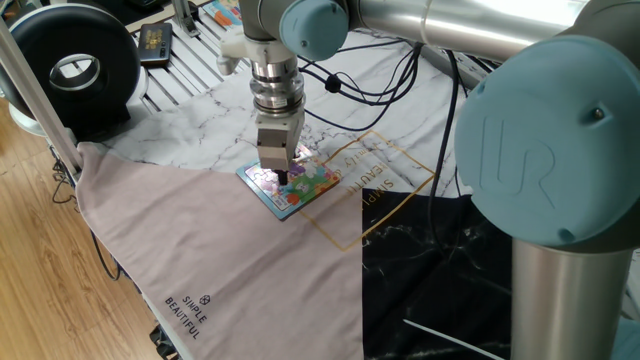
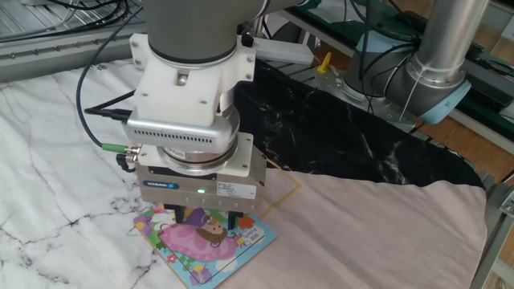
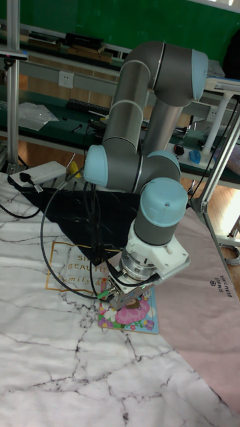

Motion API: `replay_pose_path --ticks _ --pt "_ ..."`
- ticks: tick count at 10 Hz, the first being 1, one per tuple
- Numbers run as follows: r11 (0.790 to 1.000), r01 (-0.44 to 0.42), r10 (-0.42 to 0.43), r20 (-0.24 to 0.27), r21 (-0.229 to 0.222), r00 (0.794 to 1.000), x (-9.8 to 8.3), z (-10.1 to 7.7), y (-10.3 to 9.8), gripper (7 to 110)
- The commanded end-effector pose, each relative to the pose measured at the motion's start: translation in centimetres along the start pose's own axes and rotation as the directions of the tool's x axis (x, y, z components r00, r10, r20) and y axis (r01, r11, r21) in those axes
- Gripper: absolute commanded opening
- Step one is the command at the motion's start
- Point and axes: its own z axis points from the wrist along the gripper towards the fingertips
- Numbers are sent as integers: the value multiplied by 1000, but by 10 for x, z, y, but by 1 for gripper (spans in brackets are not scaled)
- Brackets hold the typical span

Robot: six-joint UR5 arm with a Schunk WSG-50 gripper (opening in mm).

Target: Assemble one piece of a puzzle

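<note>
Directly above the puzzle (image 2: 206, 243) the tool (image 2: 205, 217) is held, its fingertips at the board's upper part; its fingers are spread apart, and the piece cannot be made out. The board is seen on white marbled cloth (image 2: 48, 152) covering the surface, beside a pinkish-grey cloth (image 1: 200, 250) and a black cloth (image 2: 345, 136). Only a part of the board is hidden by the tool's body.

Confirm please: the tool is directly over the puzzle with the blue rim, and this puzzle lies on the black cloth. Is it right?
Not quite. The tool is directly over the puzzle, but the puzzle lies on the white marbled cloth, at the edge of the pink cloth. All three fixed views show it.
</note>
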Motion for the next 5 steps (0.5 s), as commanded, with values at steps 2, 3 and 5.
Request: replay_pose_path --ticks 2,3,5 --pt "1000 -5 6 17 -12 1000 -11 -4 -7 66" --pt "1000 -5 6 24 -20 1000 -13 -4 -4 66" --pt "999 -10 12 53 -48 999 -21 -5 6 66"
